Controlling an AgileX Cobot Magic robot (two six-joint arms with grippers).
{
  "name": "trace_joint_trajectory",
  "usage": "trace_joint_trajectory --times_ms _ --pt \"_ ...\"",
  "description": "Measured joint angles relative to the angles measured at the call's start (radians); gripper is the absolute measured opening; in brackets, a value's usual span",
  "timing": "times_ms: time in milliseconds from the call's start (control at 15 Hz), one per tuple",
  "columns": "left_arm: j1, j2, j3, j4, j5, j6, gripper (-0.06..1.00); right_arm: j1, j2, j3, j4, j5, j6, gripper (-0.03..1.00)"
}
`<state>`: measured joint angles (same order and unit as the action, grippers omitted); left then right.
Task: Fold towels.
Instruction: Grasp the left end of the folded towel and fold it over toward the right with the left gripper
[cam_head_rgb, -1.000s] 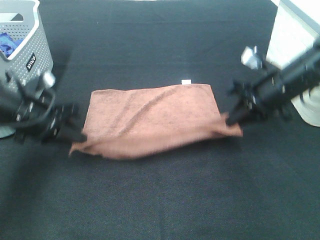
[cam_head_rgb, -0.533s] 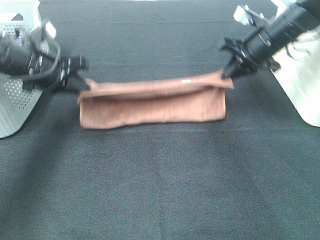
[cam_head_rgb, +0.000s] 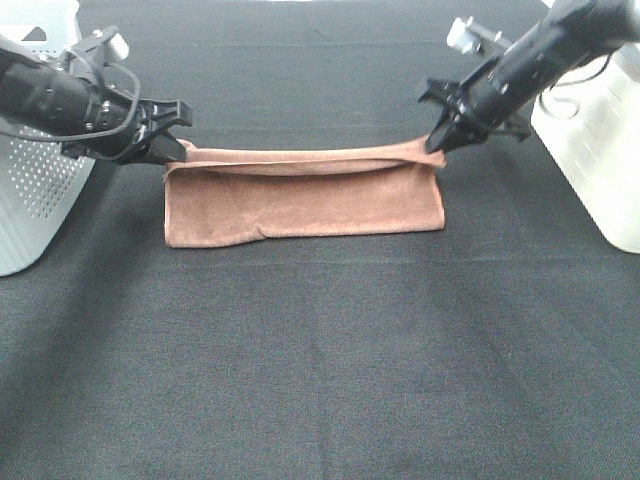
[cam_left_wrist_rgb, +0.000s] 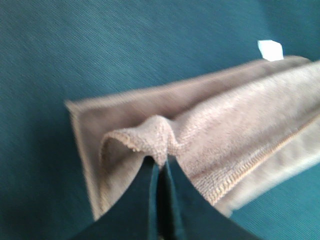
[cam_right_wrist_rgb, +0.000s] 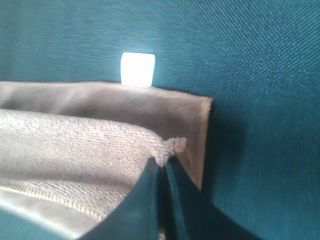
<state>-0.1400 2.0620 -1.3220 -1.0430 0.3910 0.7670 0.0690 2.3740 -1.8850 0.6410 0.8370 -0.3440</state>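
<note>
A reddish-brown towel (cam_head_rgb: 305, 205) lies folded in half on the black table, a long band across the middle. My left gripper (cam_head_rgb: 180, 150) is shut on the upper layer's left corner. My right gripper (cam_head_rgb: 435, 145) is shut on its right corner. The held edge is stretched between them, just above the towel's far edge. In the left wrist view the fingers (cam_left_wrist_rgb: 160, 187) pinch a bunched corner of the towel (cam_left_wrist_rgb: 220, 145), with the white tag (cam_left_wrist_rgb: 270, 49) beyond. The right wrist view shows the pinched corner (cam_right_wrist_rgb: 172, 147) over the lower layer, near the tag (cam_right_wrist_rgb: 137, 69).
A grey perforated basket (cam_head_rgb: 35, 190) stands at the far left, close behind my left arm. A white container (cam_head_rgb: 595, 150) stands at the right edge, beside my right arm. Black cloth covers the table (cam_head_rgb: 320, 370).
Both grippers carried the towel's near edge up and away over the far half, folding it. In the last half second they lowered toward the far edge and the band flattened.
</note>
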Motion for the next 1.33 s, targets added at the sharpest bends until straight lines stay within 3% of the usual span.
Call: trace_joint_trajectory --times_ms 267,467,733,867,1067,1333 --pt "0.0 0.062 -0.006 0.008 -0.031 0.0 0.0 0.002 0.044 -0.001 0.0 -0.062 0.001 0.02" --pt "0.0 0.091 -0.007 0.007 -0.043 0.0 0.02 0.002 0.055 -0.001 0.0 -0.071 0.001 0.1" --pt "0.0 0.099 -0.007 0.007 -0.052 0.0 0.5 0.002 0.067 -0.001 -0.001 -0.083 0.004 0.6" --pt "0.0 0.099 -0.007 0.007 -0.05 0.0 0.67 0.002 0.06 -0.001 -0.026 -0.052 0.008 0.75" --pt "0.0 0.085 -0.007 0.064 -0.032 -0.017 0.71 0.002 0.021 -0.001 -0.185 0.062 0.125 0.79" --pt "0.015 0.074 -0.008 0.26 -0.03 -0.244 0.72 0.001 0.021 -0.002 -0.277 0.122 0.213 0.79"
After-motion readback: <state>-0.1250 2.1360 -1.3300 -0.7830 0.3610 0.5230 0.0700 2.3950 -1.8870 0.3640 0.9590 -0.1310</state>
